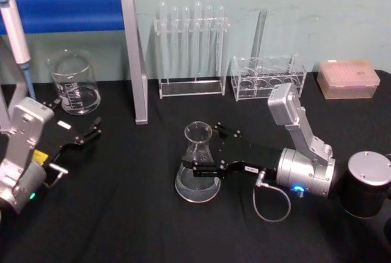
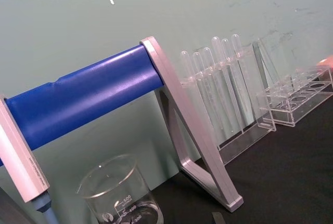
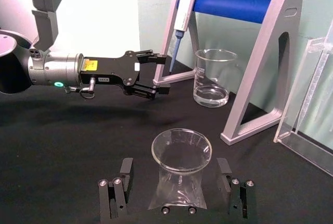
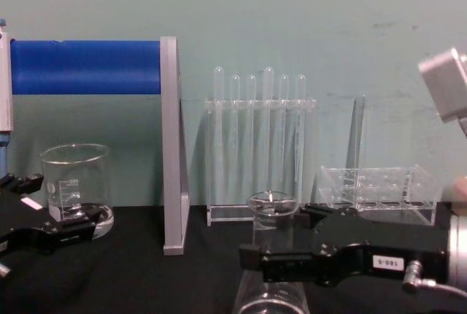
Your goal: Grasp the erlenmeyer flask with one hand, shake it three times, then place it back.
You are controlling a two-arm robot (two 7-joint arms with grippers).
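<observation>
While the black-draped table [image 1: 122, 214] fills the lower two-thirds of the head view, a grey stand with a blue roller [image 1: 73, 11] spans the upper left, one leg planted at centre-left. From the right edge the silver-wristed arm reaches toward centre, its right gripper [image 1: 206, 151] spread wide with a black finger on either side of the flask; the right wrist view shows clear gaps on both sides, so it grips nothing. At lower left the left gripper [image 1: 85, 136] hangs parked, fingers parted and empty. Along the back wall stand a clear test-tube rack [image 1: 190, 49] at top centre and a lower clear rack [image 1: 267, 76] to its right.

Dead centre, the erlenmeyer flask [image 1: 197, 159] stands upright on the cloth: clear glass, a wide round base tapering to a narrow neck with a flared lip. A glass beaker [image 1: 73, 82] sits upper left under the roller, and a pink box [image 1: 347, 78] at upper right.

Bare cloth lies open below the flask and leftward to the parked gripper; the stand's leg is near its upper left, the racks well behind.
</observation>
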